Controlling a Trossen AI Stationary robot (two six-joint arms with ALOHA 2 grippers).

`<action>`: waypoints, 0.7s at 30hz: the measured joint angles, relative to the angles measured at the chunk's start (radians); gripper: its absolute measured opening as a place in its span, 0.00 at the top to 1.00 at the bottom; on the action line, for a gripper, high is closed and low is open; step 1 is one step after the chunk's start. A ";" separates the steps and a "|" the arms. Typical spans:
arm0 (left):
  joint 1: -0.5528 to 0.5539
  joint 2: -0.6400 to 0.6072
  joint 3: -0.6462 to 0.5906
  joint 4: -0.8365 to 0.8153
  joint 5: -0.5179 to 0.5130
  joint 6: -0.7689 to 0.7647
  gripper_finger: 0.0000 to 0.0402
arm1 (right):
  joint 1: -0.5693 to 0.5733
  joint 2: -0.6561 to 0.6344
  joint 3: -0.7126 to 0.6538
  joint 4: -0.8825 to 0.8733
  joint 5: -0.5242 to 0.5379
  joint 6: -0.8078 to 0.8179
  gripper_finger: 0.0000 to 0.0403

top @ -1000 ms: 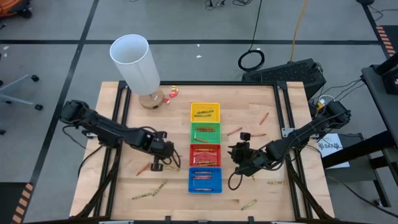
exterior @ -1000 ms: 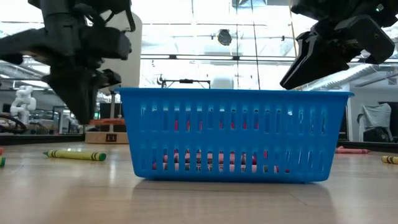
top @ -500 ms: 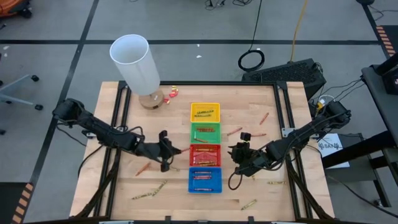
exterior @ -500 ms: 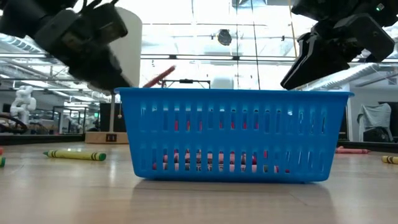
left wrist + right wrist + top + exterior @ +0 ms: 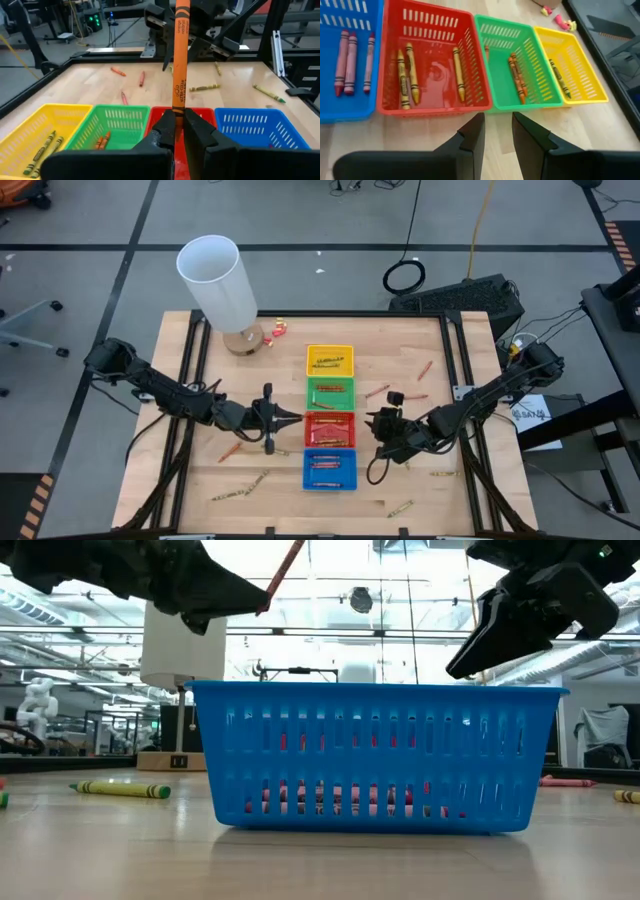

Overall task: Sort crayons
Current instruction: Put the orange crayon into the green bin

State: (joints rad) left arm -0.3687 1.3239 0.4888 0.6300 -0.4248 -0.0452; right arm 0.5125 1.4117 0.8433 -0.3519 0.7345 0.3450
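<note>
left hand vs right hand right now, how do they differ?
Grip: the left hand is shut on an orange paper-wrapped crayon; the right hand holds nothing, its fingers apart.
Place: the left hand sits on the left side of the red plastic tray; the right hand waits on that tray's right side.
Shared: both are dark two-finger hands level with the red tray, facing the tray row.
</note>
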 joint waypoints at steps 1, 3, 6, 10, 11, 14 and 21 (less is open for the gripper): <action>0.000 0.000 0.000 0.000 0.000 0.000 0.96 | 0.000 0.000 0.000 0.002 0.002 0.000 0.80; 0.000 0.000 0.000 0.000 0.000 0.001 0.96 | 0.000 0.000 0.000 0.003 0.002 0.000 0.80; 0.000 0.000 0.000 -0.001 0.000 0.040 0.96 | 0.000 0.000 0.000 0.003 0.002 -0.001 0.80; 0.000 0.000 0.000 -0.002 0.000 0.175 0.96 | 0.000 0.000 0.000 0.003 0.002 0.001 0.80; 0.000 0.000 0.000 -0.001 0.000 0.224 0.96 | 0.000 0.000 0.000 0.003 0.002 0.001 0.80; 0.001 0.000 0.000 -0.002 0.000 0.377 0.96 | 0.000 0.000 0.000 0.003 0.002 0.002 0.80; 0.001 0.000 0.000 -0.002 0.000 0.650 0.96 | 0.000 0.000 0.000 0.003 0.030 -0.009 0.80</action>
State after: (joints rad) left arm -0.3679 1.3239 0.4889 0.6285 -0.4252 0.6053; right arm 0.5125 1.4117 0.8433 -0.3492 0.7644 0.3361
